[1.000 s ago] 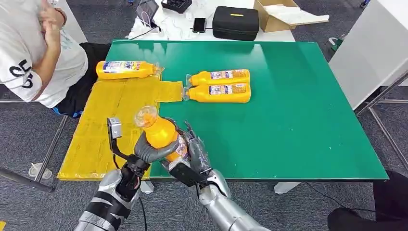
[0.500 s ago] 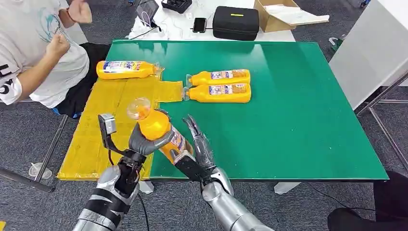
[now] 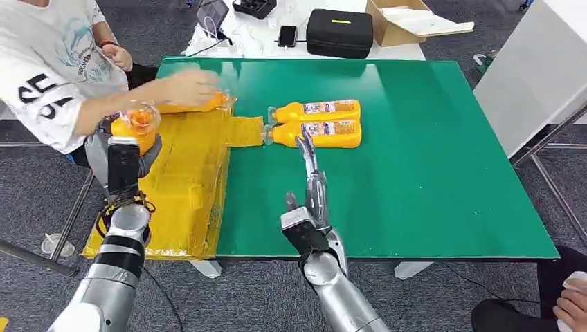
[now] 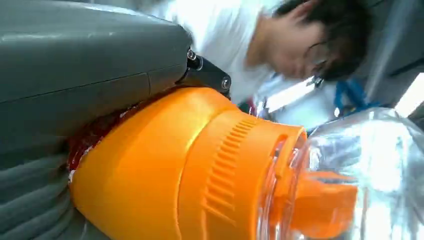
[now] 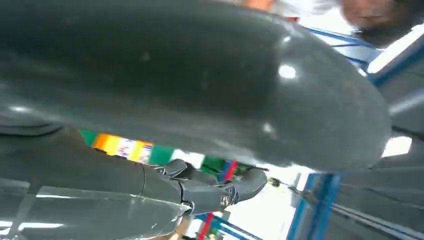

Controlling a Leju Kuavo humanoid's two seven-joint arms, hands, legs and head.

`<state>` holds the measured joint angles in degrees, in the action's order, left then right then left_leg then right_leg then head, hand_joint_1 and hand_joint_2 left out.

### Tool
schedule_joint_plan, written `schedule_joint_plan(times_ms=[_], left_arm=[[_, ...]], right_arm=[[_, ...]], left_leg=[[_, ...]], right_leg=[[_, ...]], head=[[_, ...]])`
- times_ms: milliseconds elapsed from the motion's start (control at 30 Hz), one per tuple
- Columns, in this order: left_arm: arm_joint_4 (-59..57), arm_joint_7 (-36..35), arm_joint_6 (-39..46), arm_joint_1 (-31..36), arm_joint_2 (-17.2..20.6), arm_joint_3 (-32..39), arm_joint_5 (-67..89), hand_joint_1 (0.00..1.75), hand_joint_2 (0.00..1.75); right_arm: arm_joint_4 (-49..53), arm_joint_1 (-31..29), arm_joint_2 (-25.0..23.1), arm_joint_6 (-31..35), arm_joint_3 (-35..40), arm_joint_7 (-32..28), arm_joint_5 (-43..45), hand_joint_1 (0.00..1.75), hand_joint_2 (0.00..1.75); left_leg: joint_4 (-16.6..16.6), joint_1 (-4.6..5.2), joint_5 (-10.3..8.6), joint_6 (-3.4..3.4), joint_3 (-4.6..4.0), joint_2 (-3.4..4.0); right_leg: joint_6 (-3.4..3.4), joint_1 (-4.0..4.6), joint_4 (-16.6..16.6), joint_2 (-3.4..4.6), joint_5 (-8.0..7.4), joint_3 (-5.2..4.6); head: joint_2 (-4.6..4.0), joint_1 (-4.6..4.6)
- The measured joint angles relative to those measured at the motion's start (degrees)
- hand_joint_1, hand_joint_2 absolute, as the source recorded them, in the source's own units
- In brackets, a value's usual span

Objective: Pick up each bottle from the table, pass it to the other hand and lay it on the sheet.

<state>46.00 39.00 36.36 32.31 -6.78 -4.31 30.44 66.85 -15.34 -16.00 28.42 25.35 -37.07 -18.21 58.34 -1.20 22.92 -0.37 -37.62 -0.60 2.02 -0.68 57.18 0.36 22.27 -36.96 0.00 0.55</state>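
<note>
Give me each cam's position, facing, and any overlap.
Head view: high on the body, looking forward and down at the green table and yellow sheet; both silver arms, left hand, right hand.
Left wrist view: behind the left hand, looking along the orange plastic bottle with a clear cap toward a person.
Right wrist view: behind the right hand, dark fingers before a strip of green table.
Shared: the head and left wrist views both show the held bottle and the person.
</note>
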Motion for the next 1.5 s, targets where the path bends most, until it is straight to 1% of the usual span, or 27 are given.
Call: schedule_joint_plan(times_ms=[33, 100, 233, 300, 367, 433, 533, 700, 800, 967, 1067, 1100, 1133, 1333, 1367, 1400, 1433, 1467, 1500], left_arm=[[-2.3, -1.6, 1.7, 1.2, 0.6, 0.0, 5.1, 1.75, 1.75], [-7.0, -3.7, 2.2, 3.7, 1.7, -0.1, 12.8, 1.75, 1.75], [-13.3, -6.2, 2.0, 6.1, 3.0, -0.9, 18.2, 1.75, 1.75], [-16.0, -7.7, -1.4, 7.1, 3.7, -2.4, 23.1, 1.75, 1.75], [-18.6, -7.4, -9.0, 7.6, 4.7, -5.2, 28.1, 1.75, 1.75], [-20.4, -6.9, -12.6, 7.6, 5.7, -7.5, 30.1, 1.75, 1.75], [-22.1, -6.8, -13.4, 7.6, 6.4, -9.7, 30.5, 1.75, 1.75], [-23.6, -6.8, -13.7, 7.8, 7.2, -11.1, 30.6, 1.75, 1.75], [-24.4, -6.7, -19.3, 8.2, 7.7, -12.3, 31.7, 1.75, 1.75], [-25.8, -5.8, -32.9, 8.2, 8.6, -13.7, 31.6, 1.75, 1.75], [-26.4, -5.8, -37.2, 8.7, 9.2, -14.8, 31.8, 1.75, 1.75], [-26.6, -5.8, -38.1, 9.0, 9.4, -15.1, 31.8, 1.73, 1.75], [-26.8, -5.7, -38.8, 9.1, 9.5, -15.3, 31.7, 1.52, 1.75], [-27.2, -5.2, -41.2, 9.1, 9.9, -16.1, 31.3, 1.52, 1.75], [-27.2, -5.1, -41.2, 9.1, 9.9, -16.3, 31.3, 1.41, 1.75], [-27.2, -5.1, -41.2, 9.1, 9.9, -16.4, 31.3, 1.03, 1.75], [-27.3, -5.1, -41.3, 9.1, 10.0, -16.5, 31.3, 0.54, 1.75], [-27.3, -5.1, -41.3, 9.1, 10.0, -16.5, 31.3, 0.52, 1.75], [-27.3, -5.0, -41.7, 9.1, 10.0, -16.6, 31.3, 0.12, 1.75]], right_arm=[[0.9, 0.0, 0.1, -0.2, 0.5, -0.1, 0.5, 0.0, 0.0], [2.2, 0.0, 0.3, -0.4, 1.3, -0.2, 1.1, 0.0, 0.0], [3.5, 0.0, 0.6, -0.8, 2.2, -0.3, 1.8, 0.0, 0.0], [3.7, 0.0, 0.7, -1.6, 2.4, -0.7, 2.8, 0.0, 0.0], [4.0, 0.0, 0.9, -3.1, 2.7, -1.2, 4.1, 0.0, 0.0], [4.1, 0.0, 1.0, -4.0, 2.8, -1.2, 4.7, 0.0, 0.0], [4.3, 0.0, 1.2, -4.4, 3.0, -1.4, 5.0, 0.0, 0.0], [4.4, -0.1, 1.3, -4.5, 3.1, -1.4, 5.1, 0.0, 0.0], [4.4, -0.1, 1.4, -5.1, 3.2, -1.4, 5.2, 0.0, 0.0], [4.4, -0.1, 1.5, -7.2, 3.2, -1.4, 5.9, 0.0, 0.0], [4.0, -0.3, 1.4, -8.5, 3.2, -1.4, 6.3, 0.0, 0.0], [3.8, -0.4, 1.4, -8.8, 3.2, -1.4, 6.6, 0.0, 0.0], [3.6, -0.6, 1.4, -9.2, 3.3, -1.4, 6.7, 0.0, 0.0], [2.6, -0.8, 1.4, -10.3, 3.6, -1.5, 7.1, 0.0, 0.0], [2.4, -0.8, 1.4, -10.4, 3.6, -1.5, 7.1, 0.0, 0.0], [2.2, -0.8, 1.4, -10.4, 3.6, -1.5, 7.2, 0.0, 0.0], [2.1, -0.8, 1.4, -10.4, 3.6, -1.5, 7.2, 0.0, 0.0], [1.9, -0.8, 1.4, -10.5, 3.6, -1.5, 7.2, 0.0, 0.0], [1.8, -0.9, 1.4, -10.5, 3.6, -1.5, 7.2, 0.0, 0.0]], left_leg=[[0.0, 0.0, 0.0, 0.0, 0.01, 0.01], [0.0, 0.0, -0.02, 0.0, 0.02, 0.01], [0.0, 0.0, -0.03, -0.01, 0.03, 0.03], [0.0, 0.0, -0.03, -0.01, 0.03, 0.0], [0.0, 0.0, -0.03, -0.01, 0.02, 0.01], [0.0, 0.0, -0.02, -0.02, 0.01, 0.03], [0.0, 0.0, -0.01, -0.02, 0.0, 0.03], [0.0, -0.01, -0.01, -0.02, 0.01, 0.03], [0.0, -0.01, -0.02, -0.02, 0.01, 0.02], [0.0, 0.0, -0.02, -0.02, 0.0, 0.03], [0.0, 0.0, -0.02, -0.02, 0.0, 0.01], [0.0, 0.0, -0.01, -0.02, 0.0, 0.0], [0.0, 0.0, -0.01, -0.02, 0.02, 0.01], [0.0, -0.01, -0.01, -0.03, 0.05, 0.01], [0.0, -0.01, -0.01, -0.03, 0.06, 0.01], [0.0, -0.01, -0.01, -0.03, 0.06, 0.02], [0.0, -0.01, -0.01, -0.03, 0.07, 0.02], [0.0, -0.01, -0.01, -0.03, 0.08, 0.02], [0.0, -0.01, -0.01, -0.03, 0.09, 0.02]], right_leg=[[0.0, 0.0, 0.0, 0.0, -0.01, -0.01], [0.01, 0.0, 0.0, 0.0, -0.02, 0.01], [0.01, 0.01, 0.0, 0.0, -0.02, 0.0], [0.01, 0.01, 0.0, 0.0, -0.02, 0.01], [0.01, 0.0, 0.0, 0.0, -0.02, 0.01], [0.01, 0.0, 0.0, 0.02, -0.02, -0.02], [0.01, 0.0, 0.0, 0.02, -0.02, -0.03], [0.0, 0.02, 0.0, 0.01, -0.01, -0.03], [0.0, 0.02, 0.0, 0.01, -0.01, -0.02], [0.0, 0.01, 0.0, 0.01, -0.01, -0.02], [0.0, 0.0, 0.0, 0.01, -0.02, -0.01], [0.0, 0.0, 0.0, 0.01, -0.01, -0.01], [0.0, 0.0, 0.0, 0.01, -0.01, 0.0], [0.0, 0.02, 0.0, 0.01, -0.01, 0.02], [0.0, 0.02, 0.0, 0.01, -0.01, 0.03], [0.0, 0.02, 0.0, 0.01, -0.01, 0.03], [0.0, 0.02, 0.0, 0.02, -0.01, 0.04], [0.0, 0.01, 0.0, 0.02, -0.01, 0.05], [0.0, 0.01, 0.0, 0.01, -0.01, 0.06]], head=[[0.02, -0.02], [0.0, -0.02], [0.0, 0.0], [0.0, 0.0], [0.0, 0.0], [0.0, 0.0], [0.0, 0.0], [0.02, -0.02], [0.0, -0.02], [0.0, -0.02], [0.0, -0.02], [0.0, -0.02], [0.0, -0.02], [0.0, 0.0], [0.0, 0.0], [0.0, 0.0], [0.0, 0.0], [0.0, -0.02], [0.0, -0.02]])
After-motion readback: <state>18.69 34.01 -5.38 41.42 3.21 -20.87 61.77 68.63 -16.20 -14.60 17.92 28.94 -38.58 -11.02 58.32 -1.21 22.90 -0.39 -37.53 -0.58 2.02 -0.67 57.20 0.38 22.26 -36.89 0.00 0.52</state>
